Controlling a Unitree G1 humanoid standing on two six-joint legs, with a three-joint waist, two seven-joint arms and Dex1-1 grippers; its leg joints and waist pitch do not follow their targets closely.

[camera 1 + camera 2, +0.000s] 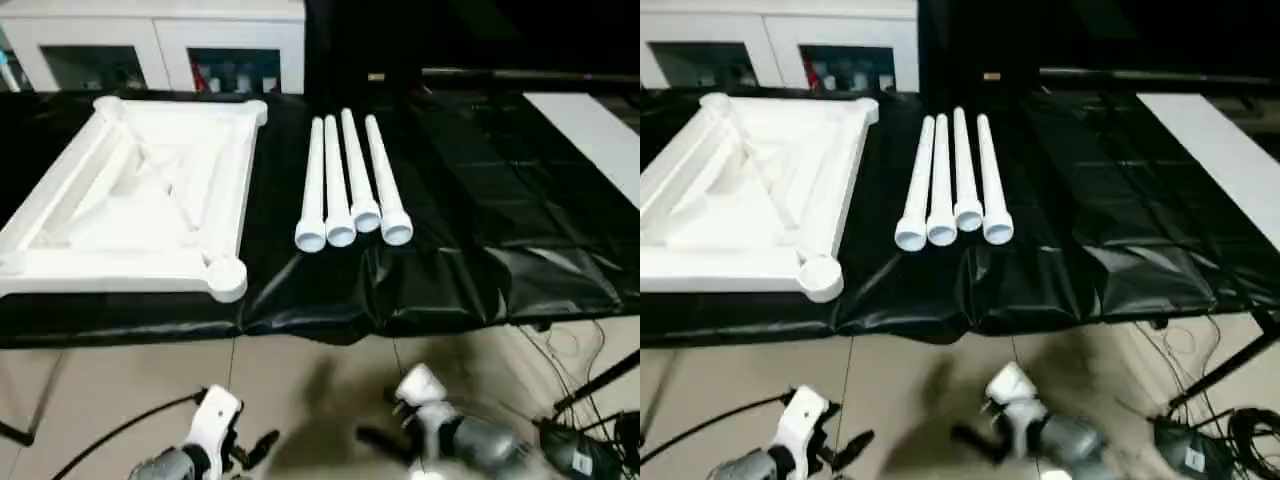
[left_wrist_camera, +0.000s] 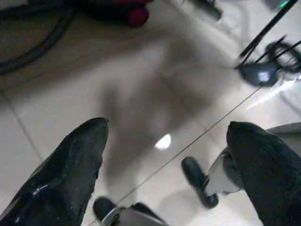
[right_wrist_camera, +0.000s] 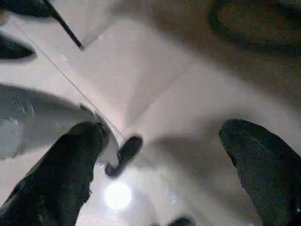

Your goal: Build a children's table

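A white tabletop [image 1: 135,195] lay underside-up at the left end of the black-covered counter [image 1: 480,250], with four white legs [image 1: 350,185] side by side near the front edge's middle. Both the left tool [image 2: 164,136] and right tool [image 3: 160,141] hung open and empty over the tiled floor [image 1: 320,390], below the counter's front edge.

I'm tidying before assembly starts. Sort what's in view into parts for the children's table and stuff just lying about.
For the job:
- tabletop, upside down on the black sheet
- four legs, side by side to its right

Just lying about:
- cabinet behind
- white board, far right
- cables and black box on the floor
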